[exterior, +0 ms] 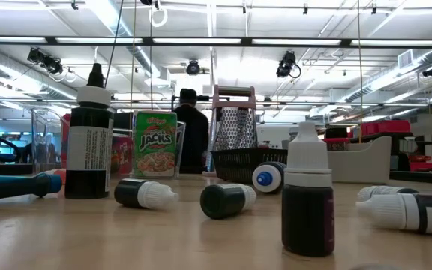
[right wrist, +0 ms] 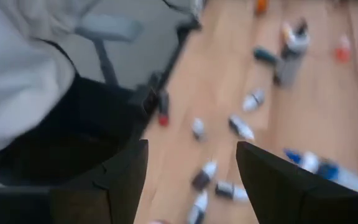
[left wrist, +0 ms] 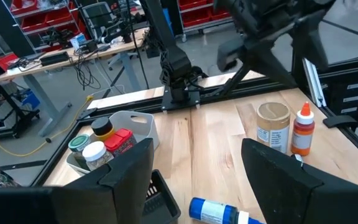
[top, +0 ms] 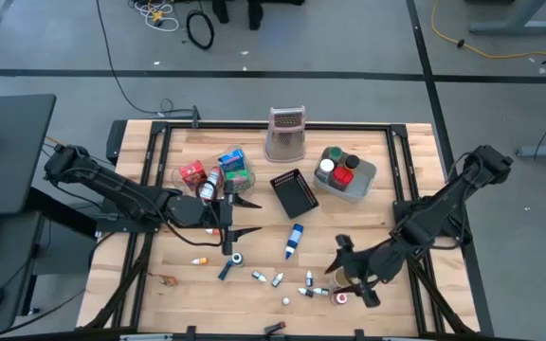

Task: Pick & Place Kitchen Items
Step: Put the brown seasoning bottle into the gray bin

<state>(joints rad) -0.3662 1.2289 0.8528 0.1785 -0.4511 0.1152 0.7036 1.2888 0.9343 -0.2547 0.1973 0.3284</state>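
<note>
Two arms, high view: left gripper (top: pixel 240 216) hovers released over the table's left-middle; right gripper (top: pixel 351 275) hovers near the front edge, jaws apart, nothing between them.
Groceries, high view: red packet (top: pixel 191 172) and green packet (top: pixel 236 163) lie toward the back left of the table (top: pixel 377 204); blue-white bottle (top: pixel 295 240) lies at the middle; small vials (top: pixel 278 279) are strewn along the front edge.
Containers, high view: black mesh basket (top: pixel 293 192) sits at the middle; grey bin (top: pixel 347 175) with round-lidded cans stands back right; metal grater stand (top: pixel 286 135) is at the back edge.
Low view: a dark vial (exterior: pixel 308 196) stands upright at the front; others lie on their sides; a tall dark bottle (exterior: pixel 88 142) stands left; a cereal box (exterior: pixel 155 144) stands behind.
Left wrist view: open fingers (left wrist: pixel 124 177) frame the bin, a tan can (left wrist: pixel 273 126) and an orange-capped bottle (left wrist: pixel 302 130).
Right wrist view: spread fingers (right wrist: pixel 272 177) hang above scattered vials.
</note>
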